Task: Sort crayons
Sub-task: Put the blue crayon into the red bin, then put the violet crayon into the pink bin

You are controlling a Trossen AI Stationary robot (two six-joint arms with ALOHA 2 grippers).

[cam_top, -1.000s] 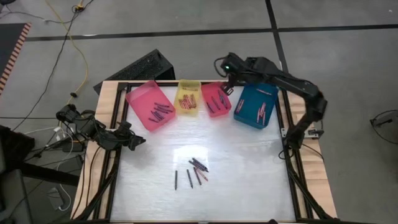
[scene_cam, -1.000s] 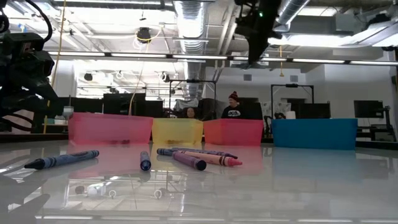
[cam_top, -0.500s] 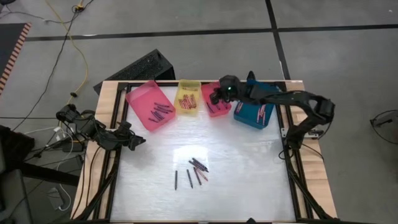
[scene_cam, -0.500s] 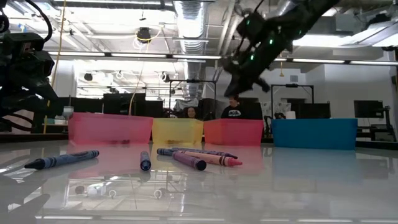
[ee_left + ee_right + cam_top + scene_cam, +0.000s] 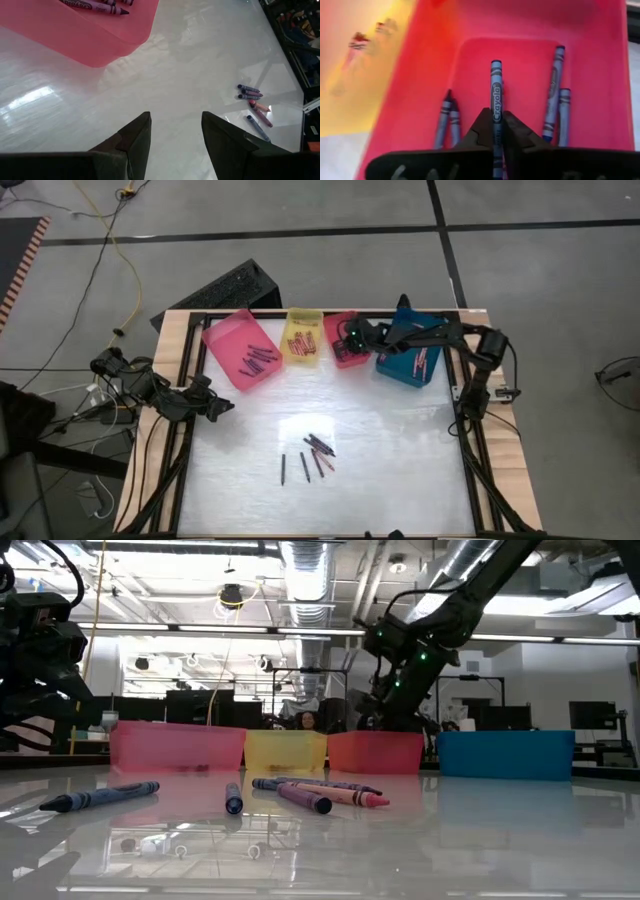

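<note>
Four trays (image 5: 241, 350) stand in a row along the table's (image 5: 400, 450) far edge, crayons (image 5: 262, 356) in each. More loose crayons (image 5: 312, 453) lie near the table's middle, nearer than the trays.

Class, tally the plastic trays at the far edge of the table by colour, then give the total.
Pink tray: 1
Yellow tray: 1
Red tray: 1
Blue tray: 1
Total: 4
</note>
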